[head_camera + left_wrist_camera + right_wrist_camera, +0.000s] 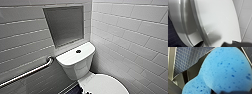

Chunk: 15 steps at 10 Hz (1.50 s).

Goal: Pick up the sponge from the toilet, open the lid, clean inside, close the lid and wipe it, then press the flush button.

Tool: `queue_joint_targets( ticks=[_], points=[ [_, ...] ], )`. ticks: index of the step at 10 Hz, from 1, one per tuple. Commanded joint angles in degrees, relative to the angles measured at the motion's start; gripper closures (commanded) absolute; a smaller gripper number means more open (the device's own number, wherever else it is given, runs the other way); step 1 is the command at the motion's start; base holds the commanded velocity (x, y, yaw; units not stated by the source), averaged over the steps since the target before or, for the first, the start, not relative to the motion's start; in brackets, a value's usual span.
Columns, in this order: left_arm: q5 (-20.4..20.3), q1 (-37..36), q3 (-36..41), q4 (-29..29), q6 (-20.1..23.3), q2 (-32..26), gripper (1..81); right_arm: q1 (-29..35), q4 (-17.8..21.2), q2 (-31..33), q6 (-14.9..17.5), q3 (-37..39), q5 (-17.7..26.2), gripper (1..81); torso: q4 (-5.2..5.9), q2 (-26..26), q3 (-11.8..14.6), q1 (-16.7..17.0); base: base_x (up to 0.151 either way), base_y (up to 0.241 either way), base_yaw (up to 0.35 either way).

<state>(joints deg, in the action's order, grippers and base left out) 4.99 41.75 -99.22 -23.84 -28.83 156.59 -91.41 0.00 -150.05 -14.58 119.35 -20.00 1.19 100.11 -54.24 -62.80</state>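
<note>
At the far left of the head view, you have a metal grab bar (27, 72) fixed at a slant to the white tiled wall (22, 35). Next along, a grey recessed niche (64, 25) is set in that wall, above the tank. The toilet (75, 67) stands in the corner, its tank against the tiles. The flush button (78, 51) sits in the middle of the flat tank top, dark and round, with nothing touching it. Right of and below the tank, the lid (105, 86) lies down over the bowl, white and glossy. A strip of dark floor (72, 90) shows just left of the bowl.

In the left wrist view, the lid runs close under the camera. Its thick edge lies over the seat and bowl rim, with dark floor tiles on one side and white wall tiles on the other. Your left pincer (229, 44) appears as a dark form at the frame edge, just over the lid. You cannot tell whether it is released or clenched.

In the right wrist view, the sponge (224, 68) is bright blue and speckled, close up against the camera, with dark floor tiles behind it. Your right pincer (224, 92) is grasping the sponge, holding it off the floor.
</note>
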Motion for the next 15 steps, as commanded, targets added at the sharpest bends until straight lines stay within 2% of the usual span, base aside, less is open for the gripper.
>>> queue_joint_targets(
  ticks=[1, 3, 7, 8, 9, 10, 11, 12, 15],
  points=[
    [-7.5, -10.8, 11.7, -1.1, -4.2, -4.6, 1.0, 0.1, -0.7, 1.2, 0.1, -0.9, 3.1, 81.1, 0.0, 0.0, 0.0, 0.0, 0.0, 0.0, 0.0],
    [-10.3, -10.8, 17.1, -1.1, -7.3, -8.8, 1.0, 0.2, -0.8, 1.2, 0.1, -0.9, 3.2, 81.1, 0.0, 0.0, 0.0, 0.0, 0.0, 0.0, 0.0],
    [-14.6, -10.8, 20.6, -0.9, -13.8, -13.1, 1.0, 0.0, -0.5, 1.3, 0.0, -1.5, 3.1, 81.1, 0.0, 0.0, 0.0, 0.0, 0.0, 0.0, 0.0],
    [-14.6, -10.8, 20.2, -0.9, -15.5, -13.6, 1.0, 0.0, -0.5, 1.3, 0.0, -1.6, 3.1, 81.1, 0.0, 0.0, 0.0, 0.0, 0.0, 0.0, 0.0],
    [-14.6, -11.0, 19.6, -0.9, -16.5, -13.8, 1.0, 0.0, -0.5, 1.2, 0.0, -1.6, 3.1, 81.1, 0.0, 0.0, 2.4, 0.0, 0.0, 0.0, 0.0],
    [-14.6, -11.3, 19.1, -0.9, -17.1, -13.9, 1.0, -0.1, -0.5, 1.2, 0.0, -1.6, 3.1, 81.1, 0.0, 0.0, 3.1, 0.0, 0.0, 0.0, 0.0],
    [-14.6, -11.5, 18.4, -0.9, -17.9, -14.0, 1.0, -0.1, -0.5, 1.2, 0.0, -1.6, 3.1, 81.1, 0.0, 0.0, 0.9, 0.0, 0.0, 0.0, 0.0],
    [-14.6, -11.6, 17.5, -0.9, -18.9, -14.0, 1.0, -0.1, -0.5, 1.2, 0.0, -1.5, 3.1, 81.1, 0.0, 0.0, 2.0, 0.0, 0.0, 0.0, 0.0],
    [-14.6, -13.5, 13.7, -0.9, -23.5, -14.5, 1.0, -0.1, -0.5, 1.1, 0.0, -1.5, 3.1, 81.1, 0.0, 0.0, 2.6, 0.0, 0.0, 0.0, 0.0]
  ],
)
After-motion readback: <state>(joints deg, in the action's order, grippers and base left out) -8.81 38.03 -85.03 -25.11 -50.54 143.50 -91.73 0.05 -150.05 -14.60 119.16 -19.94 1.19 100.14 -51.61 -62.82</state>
